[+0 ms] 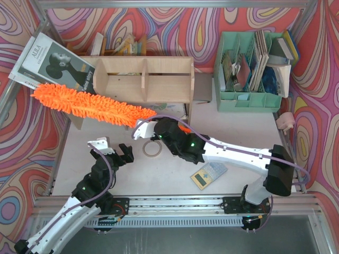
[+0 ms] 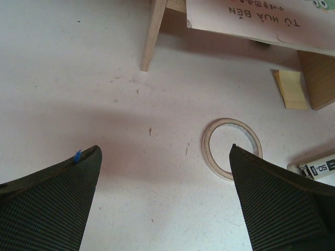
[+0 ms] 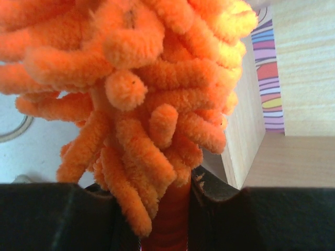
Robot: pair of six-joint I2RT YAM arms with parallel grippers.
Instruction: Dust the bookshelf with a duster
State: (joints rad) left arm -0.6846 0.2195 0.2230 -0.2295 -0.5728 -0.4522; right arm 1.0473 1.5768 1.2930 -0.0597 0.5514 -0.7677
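Duster [image 1: 90,105]: shaggy orange head slanting from the left-centre of the top view down toward the middle. Its thick end lies over the lower edge of a magazine [image 1: 53,64], and its narrow end meets the right gripper [image 1: 160,124].
Duster relative to right gripper: the head stretches up and to the left, away from the jaws. In the right wrist view the duster [image 3: 146,94] fills the upper frame directly above the fingers, and the thin orange handle [image 3: 168,225] runs down between them.
Right gripper state: narrowed onto the handle, clamping it just below the head.
Bookshelf [image 1: 144,79]: pale plywood unit with a central divider, upper centre of the top view. The duster head crosses in front of its lower-left corner; from above I cannot tell whether it touches the wood. In the right wrist view a panel of the bookshelf [image 3: 306,57] stands at the right of the frame, just beside the orange strands.
Right arm pose: reaches from its base at lower right diagonally up and left across the table [image 1: 238,137], with the wrist ending just below the shelf's front edge.
Left gripper [image 1: 113,150]: jaws spread wide, holding nothing, over bare tabletop at lower left-centre of the top view, near the duster head but apart from it.
Left wrist view: two dark fingers [image 2: 52,204] in the bottom corners, with a tape ring [image 2: 230,122] lying flat on the table by the right-hand one.
Left arm pose: rises from the bottom-left corner, elbow bent, wrist held nearly level over the table.
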